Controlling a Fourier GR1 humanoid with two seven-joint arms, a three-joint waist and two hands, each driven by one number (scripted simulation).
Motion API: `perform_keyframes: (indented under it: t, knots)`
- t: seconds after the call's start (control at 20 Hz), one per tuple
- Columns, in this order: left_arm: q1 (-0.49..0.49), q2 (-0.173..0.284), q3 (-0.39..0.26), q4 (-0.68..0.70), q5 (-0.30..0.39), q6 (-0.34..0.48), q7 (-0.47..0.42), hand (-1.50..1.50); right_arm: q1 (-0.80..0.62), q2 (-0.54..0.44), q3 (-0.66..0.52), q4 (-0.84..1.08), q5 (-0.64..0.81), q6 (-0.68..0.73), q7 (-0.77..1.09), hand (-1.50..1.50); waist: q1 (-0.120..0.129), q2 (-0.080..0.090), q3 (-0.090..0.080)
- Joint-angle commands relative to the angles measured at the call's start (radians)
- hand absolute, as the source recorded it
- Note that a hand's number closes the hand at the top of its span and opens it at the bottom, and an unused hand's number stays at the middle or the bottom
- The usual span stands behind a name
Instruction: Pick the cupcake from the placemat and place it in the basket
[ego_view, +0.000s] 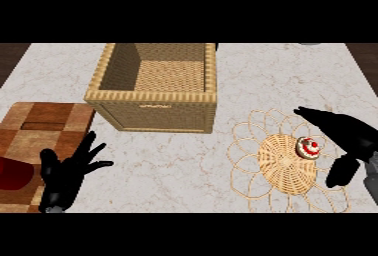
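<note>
Wicker basket (155, 90): woven, box-shaped, standing on the pale marble desk (280, 75), close to the left hand's fingertips but well away from the right hand, up and to the left of the right hand.
Placemat (288, 162): straw-coloured, a round woven centre ringed with looped petals, lying directly under and beside the right hand.
Cupcake (308, 148): white frosting with red on top, sitting on the right part of the placemat's woven centre, in the gap between the right hand's fingers and thumb; I can't tell whether they touch it.
Right hand (347, 132): black, spread wide, fingers reaching above the cupcake and thumb hanging below it, holding nothing.
Left hand (65, 172): black, fingers splayed and straight, open and holding nothing, at the lower left.
Wooden board (44, 125): brown patchwork of squares, just left of the left hand, partly beneath it.
Red object (15, 175): dark red, on the board at the left hand's outer side; what it is I can't make out.
</note>
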Motion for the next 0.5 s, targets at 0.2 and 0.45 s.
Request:
perform_keyframes:
  t: [0.2,0.45]
  knots:
    - [0.033,-0.018,-0.015,0.105,-0.042,-0.011,0.008,0.0,-0.013,0.034,-0.01,0.059,0.054,-0.026,-0.055,-1.5,-0.001,0.01,-0.01]
    - [0.018,-0.001,0.01,0.083,-0.026,-0.028,0.052,0.0,-0.029,0.09,0.005,0.135,0.098,-0.058,-0.064,-1.5,0.001,0.01,-0.01]
